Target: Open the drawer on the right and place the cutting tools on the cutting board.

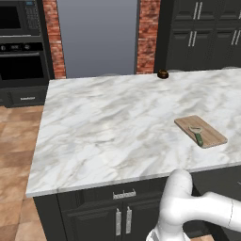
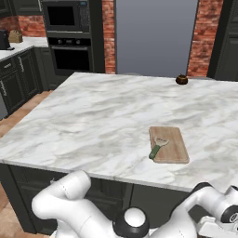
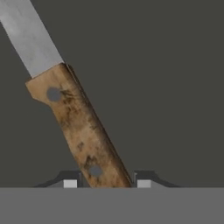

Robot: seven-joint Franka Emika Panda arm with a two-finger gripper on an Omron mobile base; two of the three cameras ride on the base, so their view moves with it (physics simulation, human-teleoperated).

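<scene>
- Hand view, upper left: pale grey steel blade of a knife with a worn brown wooden riveted handle [image 3: 81, 127] runs down to bottom centre, lying on the flat dark grey drawer floor [image 3: 175, 87].
- Bottom centre: gripper [image 3: 107, 183] tips sit either side of the handle end, jaws apart with the handle between; can't tell if the pads are touching it yet, so grip state unclear.
- Risk: grab lands at the very butt of the handle, so the blade-heavy knife could pivot or slip out on lifting.
- Risk: handle lies slanted to the jaws; closing may skew it instead of clamping.
- Risk: arm is tucked low at the cabinet, bottom of the base views; raising may knock the blade on the white marble countertop [image 1: 108, 122] edge.
- Right of centre in the base views: thin light-brown wooden cutting board [image 1: 207, 129], with the small green-handled peeler [image 1: 198, 135] already on it, handle end near the board's near edge; dropping the knife there could nudge it off.
</scene>
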